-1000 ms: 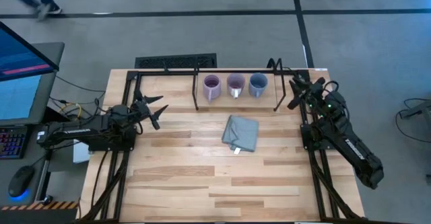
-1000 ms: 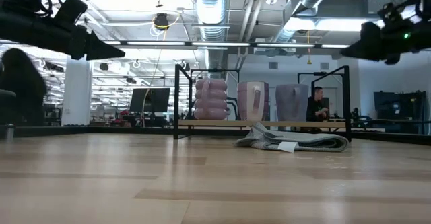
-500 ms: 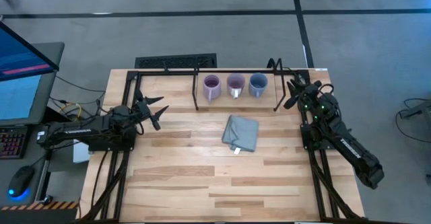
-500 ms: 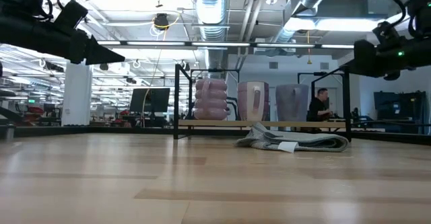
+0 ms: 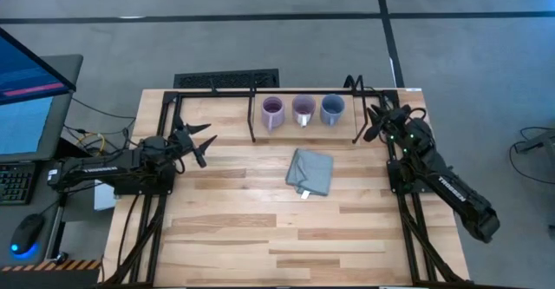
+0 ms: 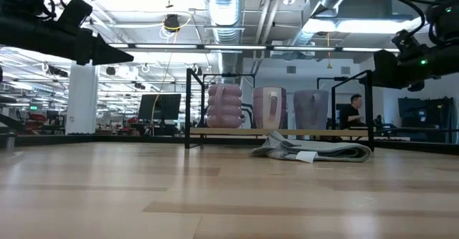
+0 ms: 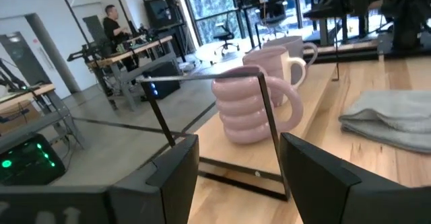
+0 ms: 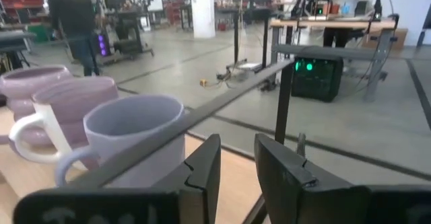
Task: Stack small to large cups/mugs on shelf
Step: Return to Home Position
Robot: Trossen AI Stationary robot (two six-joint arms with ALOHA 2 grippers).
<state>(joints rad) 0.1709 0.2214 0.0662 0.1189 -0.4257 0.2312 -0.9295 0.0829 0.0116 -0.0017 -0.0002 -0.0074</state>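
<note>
High view puts three small handled mugs side by side in a row inside the low black thin-rod shelf [image 5: 252,126] at the far edge of the pale wooden table [image 5: 260,228]: the deeper purple ribbed mug [image 5: 273,113] towards the left arm's side, the pale lavender mug with a white handle [image 5: 303,110] in the middle, and the blue-grey mug [image 5: 332,108] towards the right arm's side, all upright with their mouths open upward. Nearer than the rack lies a grey folded cloth [image 5: 310,171], apart from the mugs; from table height it hides part of the rack's lower rail. The left gripper [image 5: 203,143] hangs over the table's left side, well apart from the shelf, its fingers half open and empty. The right gripper [image 5: 368,122] sits just beside the shelf's right end, its fingers parted by a narrow gap, pinching nothing. From its wrist, a shelf rod crosses in front of the blue-grey mug; from the left wrist, an upright leg cuts across the ribbed mug. A blue-lit monitor [image 5: 26,89] stands off the table's left, and a person [image 6: 351,112] shows in the room behind.
</note>
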